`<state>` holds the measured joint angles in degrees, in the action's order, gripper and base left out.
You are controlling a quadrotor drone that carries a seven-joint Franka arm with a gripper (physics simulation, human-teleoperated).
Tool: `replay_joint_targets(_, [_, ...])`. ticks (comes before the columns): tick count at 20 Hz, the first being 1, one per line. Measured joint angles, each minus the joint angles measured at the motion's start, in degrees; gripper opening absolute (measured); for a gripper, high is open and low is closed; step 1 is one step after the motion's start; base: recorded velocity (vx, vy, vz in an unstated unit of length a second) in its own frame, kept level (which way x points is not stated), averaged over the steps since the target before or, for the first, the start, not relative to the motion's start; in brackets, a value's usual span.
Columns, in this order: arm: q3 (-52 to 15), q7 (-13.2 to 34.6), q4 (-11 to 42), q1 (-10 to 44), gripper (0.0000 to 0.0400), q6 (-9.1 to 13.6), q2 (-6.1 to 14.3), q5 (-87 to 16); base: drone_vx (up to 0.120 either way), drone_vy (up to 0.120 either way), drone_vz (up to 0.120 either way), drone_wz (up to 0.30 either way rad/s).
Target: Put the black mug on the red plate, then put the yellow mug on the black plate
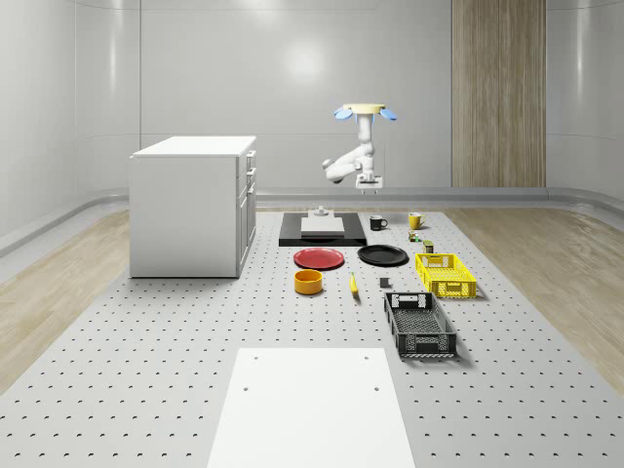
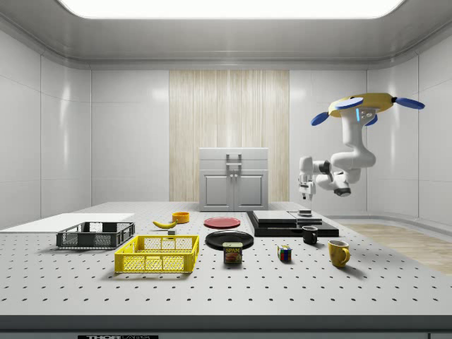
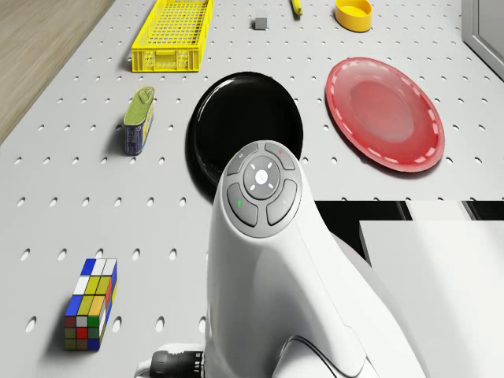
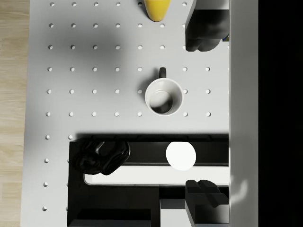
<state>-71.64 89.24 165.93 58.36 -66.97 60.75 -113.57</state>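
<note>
The black mug (image 1: 378, 223) stands upright on the table beside the black platform (image 1: 322, 237); from above its white inside (image 4: 164, 97) shows. The yellow mug (image 1: 414, 220) (image 4: 157, 9) stands a little further out. The red plate (image 1: 319, 258) and black plate (image 1: 382, 255) lie side by side in front of the platform. The drone (image 1: 362, 110) hovers high over the platform's edge near the black mug. My gripper (image 1: 370, 185) (image 4: 203, 113) hangs well above the mug, pointing down, open and holding nothing, with the mug just off the line between its fingers (image 4: 203, 35).
A white cabinet (image 1: 193, 205) stands at the whole-scene view's left. A yellow basket (image 1: 446, 274), black basket (image 1: 419, 325), yellow bowl (image 1: 308, 282) and banana (image 1: 353, 284) lie nearer the front. A tin can (image 3: 138, 118) and Rubik's cube (image 3: 90, 303) sit near the black plate (image 3: 244, 126).
</note>
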Motion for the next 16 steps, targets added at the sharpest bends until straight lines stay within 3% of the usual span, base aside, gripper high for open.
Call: replay_joint_targets(16, [-2.19, 2.49, -0.27, 2.97, 0.0400, -3.57, 5.07, 2.13, 0.000, 0.007, -0.120, 0.000])
